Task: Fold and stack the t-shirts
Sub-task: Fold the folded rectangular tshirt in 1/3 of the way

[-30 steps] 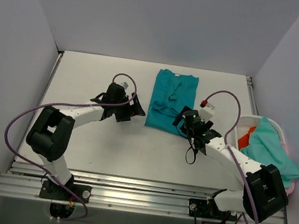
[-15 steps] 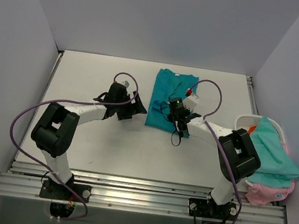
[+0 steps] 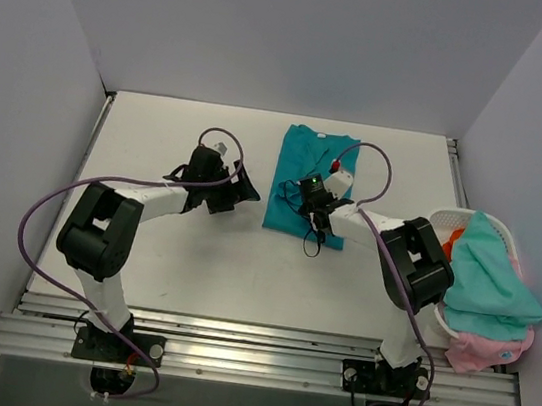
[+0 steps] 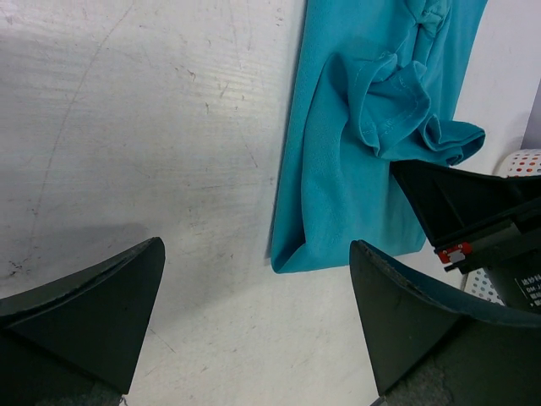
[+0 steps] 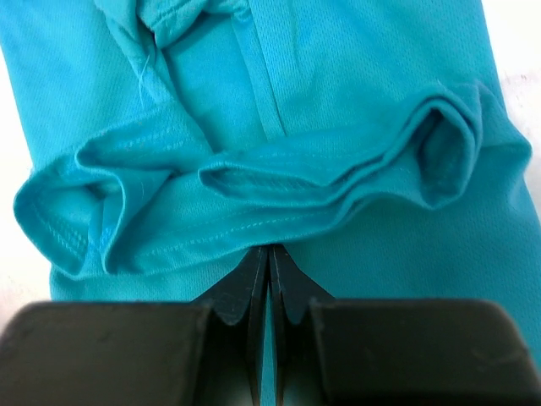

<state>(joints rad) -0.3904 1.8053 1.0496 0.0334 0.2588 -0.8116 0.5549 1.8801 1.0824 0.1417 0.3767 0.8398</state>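
I have the right gripper [image 5: 269, 254] closed at the teal t-shirt [image 5: 355, 76] where its hem bunches, to lift it; capture unconfirmed. Alongside, the left gripper [image 4: 255, 249] hangs wide, ready.

Bright, soft, even light. A faint shadow greys the table [image 4: 84, 241] in the left wrist view. Focus sharp.

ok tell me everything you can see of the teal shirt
The teal t-shirt is soft knit cloth, folded lengthwise into a narrow strip lying on the white table. Toward its near end a stitched hem is bunched into loose folds, and the right gripper has its jaws shut right at that bunch.
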